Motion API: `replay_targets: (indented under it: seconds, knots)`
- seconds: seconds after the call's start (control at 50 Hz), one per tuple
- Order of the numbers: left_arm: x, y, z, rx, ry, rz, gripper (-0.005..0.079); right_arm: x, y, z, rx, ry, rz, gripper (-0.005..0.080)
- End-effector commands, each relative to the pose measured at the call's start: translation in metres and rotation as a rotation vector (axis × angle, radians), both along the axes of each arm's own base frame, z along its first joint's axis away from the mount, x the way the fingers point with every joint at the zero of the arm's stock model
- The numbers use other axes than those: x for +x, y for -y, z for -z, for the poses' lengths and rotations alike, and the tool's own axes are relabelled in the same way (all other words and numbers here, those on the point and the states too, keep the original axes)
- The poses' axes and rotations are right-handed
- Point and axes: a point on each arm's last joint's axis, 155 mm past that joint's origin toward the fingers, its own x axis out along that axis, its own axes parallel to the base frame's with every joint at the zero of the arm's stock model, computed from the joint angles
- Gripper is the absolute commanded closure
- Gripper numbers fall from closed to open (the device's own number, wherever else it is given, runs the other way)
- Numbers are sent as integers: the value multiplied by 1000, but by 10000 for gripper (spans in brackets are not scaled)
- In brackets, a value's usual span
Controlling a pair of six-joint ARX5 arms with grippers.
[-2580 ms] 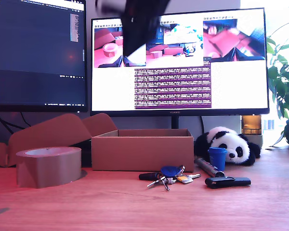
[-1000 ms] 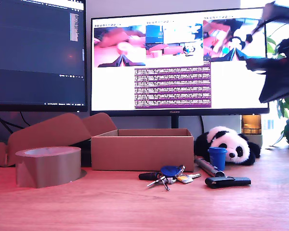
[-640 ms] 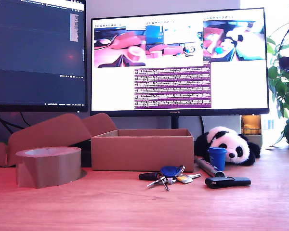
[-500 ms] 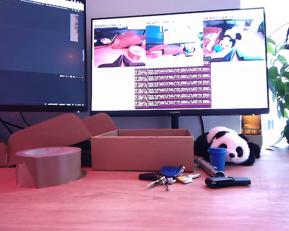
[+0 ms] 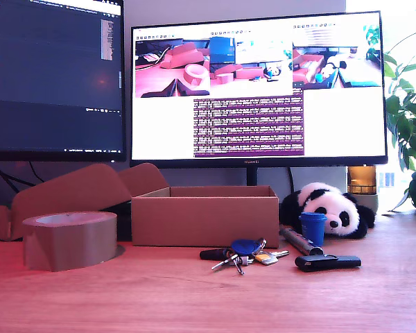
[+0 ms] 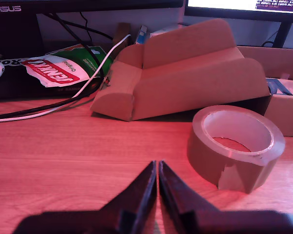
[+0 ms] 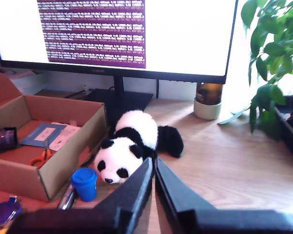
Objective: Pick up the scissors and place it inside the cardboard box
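While the scissors lie inside the cardboard box, my second gripper sits clenched and empty above the panda. My first gripper is likewise pinched closed near the tape roll.

Orange-handled scissors; brown cardboard box; black-white panda; blue cup

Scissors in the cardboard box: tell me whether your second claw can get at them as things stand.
Probably yes. The scissors lie on the floor of the cardboard box, whose top is open, so nothing covers them. My second claw hangs shut above the toy panda and would need to open first.
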Motion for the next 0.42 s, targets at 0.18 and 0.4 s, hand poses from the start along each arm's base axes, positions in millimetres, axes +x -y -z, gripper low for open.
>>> replay_targets:
  seconds: [0.18, 0.4]
  knots:
    - [0, 0, 10, 7, -19, 3, 765, -15, 4, -27, 10, 122, 15, 762]
    - [0, 0, 10, 7, -19, 2, 765, -18, 5, -23, 8, 109, 14, 762]
